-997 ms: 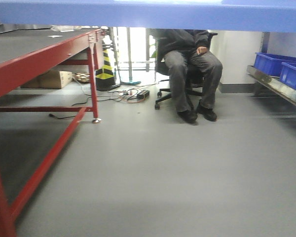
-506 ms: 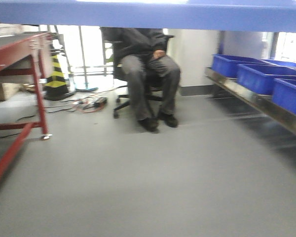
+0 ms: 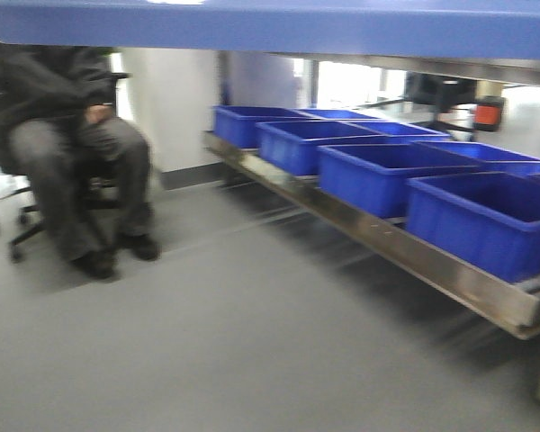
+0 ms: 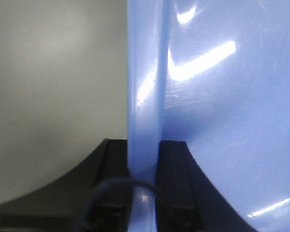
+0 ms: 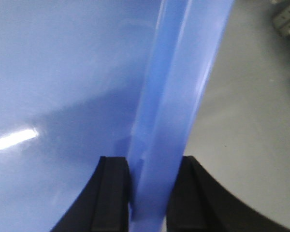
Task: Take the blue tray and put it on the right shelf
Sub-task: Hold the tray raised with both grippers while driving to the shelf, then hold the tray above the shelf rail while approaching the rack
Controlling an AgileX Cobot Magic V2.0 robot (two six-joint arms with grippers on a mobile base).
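Blue tray point(image 3: 270, 27) carried across the top of the front view, above and short of the right shelf point(image 3: 405, 256), not yet resting on it. The left gripper point(image 4: 144, 159) and the right gripper point(image 5: 147, 169) each have their jaws clamped on the tray's flared rim. This grip at the two sides probably serves to keep the wide, shallow tray level and free of twist during transport. The wrist views show only bare glossy plastic beside each rim, and whether the tray holds anything cannot be told. Deep blue bins point(image 3: 378, 175) stand in a row on the shelf behind its steel front rail, and the interiors that show appear empty. They fill this level, so a free spot must likely be sought elsewhere on the shelf. A seated person point(image 3: 72, 153) is left of the shelf, well apart.
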